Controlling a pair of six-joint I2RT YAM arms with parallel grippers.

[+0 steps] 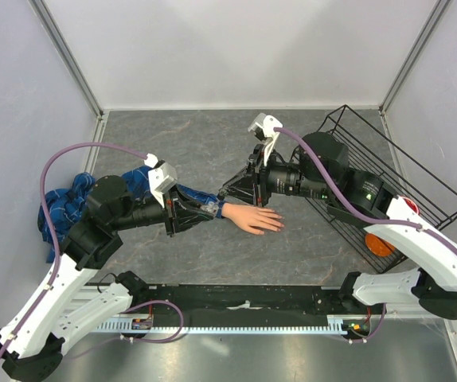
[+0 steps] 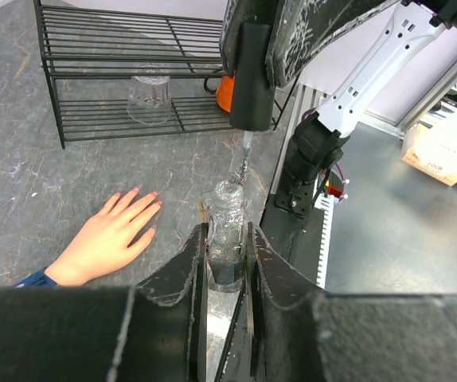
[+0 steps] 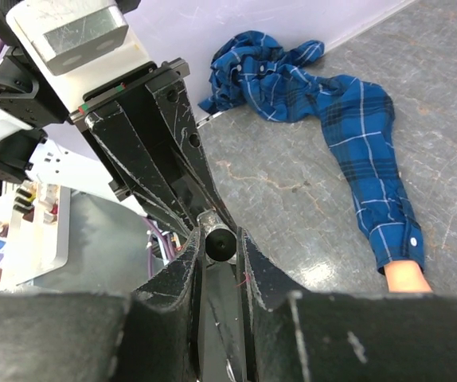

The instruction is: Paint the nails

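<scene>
1. Step in hand, as far as I can judge: loading the brush. No painting yet.
2. The left gripper (image 2: 227, 237) has its jaws pinched tight on the small bottle (image 2: 227, 208) and holds it upright above the table (image 2: 37, 175), just beside the mannequin hand (image 2: 109, 237).
3. The right gripper (image 3: 219, 232) is closed down narrow on the round brush cap (image 3: 220, 247), directly over the bottle. The thin brush (image 2: 244, 161) hangs from it toward the bottle mouth. I can't tell if the tip is inside the neck or just clear of it.
4. The nails (image 2: 154, 197) are at the tips of that hand, which lies flat, palm down, with fingers spread and pointing toward the wire rack (image 2: 93, 48). The plaid sleeve (image 3: 364, 135) trails off the other way. The fingertips look a bit pink in the left wrist view, but it's too small to say whether that's polish.
5. Next move, my guess: lift the brush fully clear, swing it sideways and down to one fingertip, then make a light stroke along the nail. It needs a steady, shallow approach, because the target is tiny and a hard push would likely shove the hand. The bottle should stay upright and out of the brush's way.
</scene>
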